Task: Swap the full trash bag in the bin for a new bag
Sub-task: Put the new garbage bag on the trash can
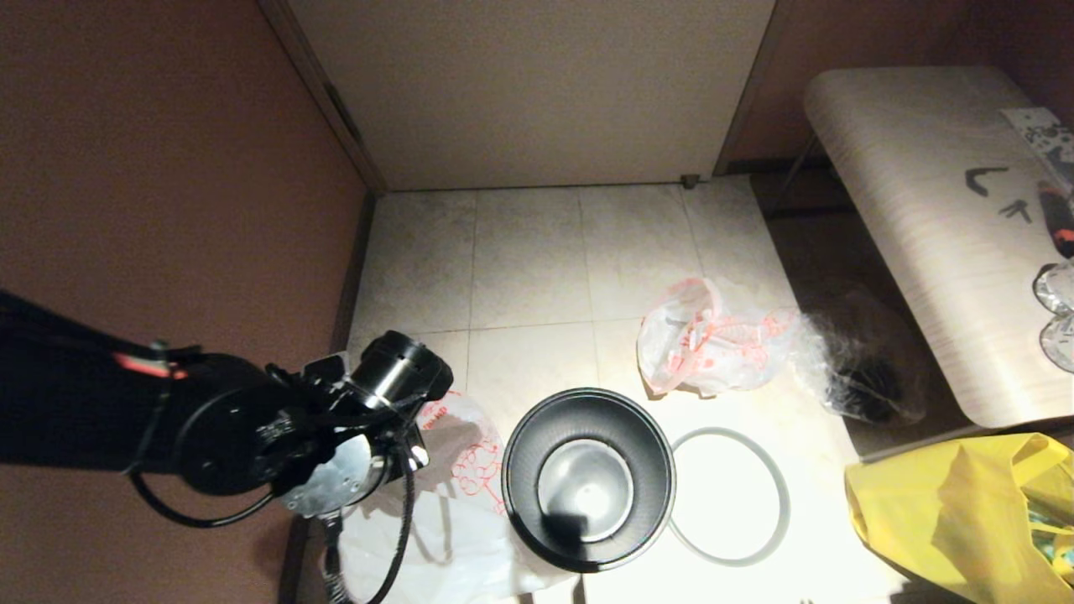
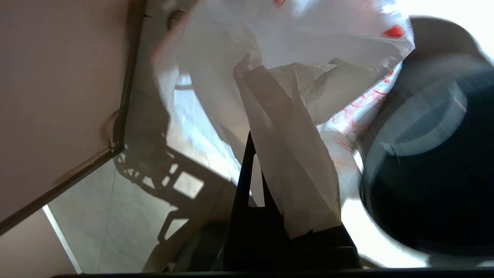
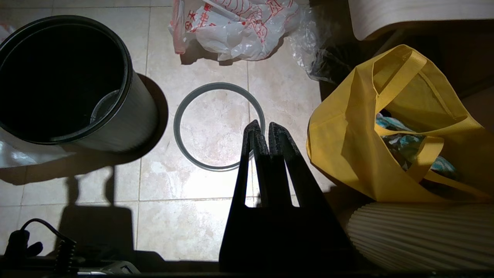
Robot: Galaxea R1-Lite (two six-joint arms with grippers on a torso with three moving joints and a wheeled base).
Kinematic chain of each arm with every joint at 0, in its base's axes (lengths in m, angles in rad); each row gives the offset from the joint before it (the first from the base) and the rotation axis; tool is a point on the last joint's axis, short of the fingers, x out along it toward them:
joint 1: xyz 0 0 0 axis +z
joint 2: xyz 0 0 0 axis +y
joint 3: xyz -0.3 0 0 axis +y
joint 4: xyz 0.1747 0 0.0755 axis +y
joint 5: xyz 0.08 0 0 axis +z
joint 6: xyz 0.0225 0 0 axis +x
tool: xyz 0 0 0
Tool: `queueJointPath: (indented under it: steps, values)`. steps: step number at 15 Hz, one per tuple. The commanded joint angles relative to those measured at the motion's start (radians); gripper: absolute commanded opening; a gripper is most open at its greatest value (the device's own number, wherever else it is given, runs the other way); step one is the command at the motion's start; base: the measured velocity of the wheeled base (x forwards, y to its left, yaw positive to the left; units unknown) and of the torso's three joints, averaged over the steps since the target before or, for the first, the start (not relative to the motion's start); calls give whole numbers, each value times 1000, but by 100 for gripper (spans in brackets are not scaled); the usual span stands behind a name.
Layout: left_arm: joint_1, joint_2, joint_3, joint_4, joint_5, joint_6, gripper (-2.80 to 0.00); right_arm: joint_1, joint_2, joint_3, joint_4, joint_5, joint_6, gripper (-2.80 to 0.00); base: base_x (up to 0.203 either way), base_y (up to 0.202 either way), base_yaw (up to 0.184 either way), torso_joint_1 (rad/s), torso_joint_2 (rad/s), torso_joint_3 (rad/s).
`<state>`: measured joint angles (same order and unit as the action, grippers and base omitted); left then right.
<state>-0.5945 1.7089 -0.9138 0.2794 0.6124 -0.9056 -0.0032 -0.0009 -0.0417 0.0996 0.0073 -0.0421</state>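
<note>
Down on the tiled floor (image 1: 529, 252), beside the brown wall, the left arm reaches in low from the left, wrist bent downward over the new bag (image 1: 453, 512). Its left claw (image 2: 270, 200) is pinched tight on a gathered fold of that thin white plastic, which fans out from the fingers toward the bin (image 1: 587, 478). That black bin stands upright and unlined, shiny bottom showing, touching the new bag's edge. Its grey hoop (image 1: 728, 497) lies flat on the tiles just beside it, on the other side. Farther back sits the full trash bag (image 1: 705, 340), lumpy with red print, against a clear crinkly bag (image 1: 856, 369). Short of the hoop hangs the right claw (image 3: 265, 129), fingers pressed together and gripping nothing, next to a yellow bag (image 3: 389, 127) by the desk (image 1: 914, 210).
</note>
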Motion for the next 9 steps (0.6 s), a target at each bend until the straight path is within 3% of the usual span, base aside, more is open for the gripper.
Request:
queueJointPath:
  steps: [1, 4, 9]
  values:
    - [-82, -215, 41, 49, 3, -13, -280, 0, 1, -24, -6, 0, -1, -280, 0, 0, 0, 0, 0, 0]
    - [-244, -291, 21, 134, 0, -47, -280, 0, 1, 9, -6, 0, -1, -280, 0, 0, 0, 0, 0, 0]
    - [-325, -117, -218, 145, 2, -57, -280, 0, 1, 9, -6, 0, -1, -280, 0, 0, 0, 0, 0, 0]
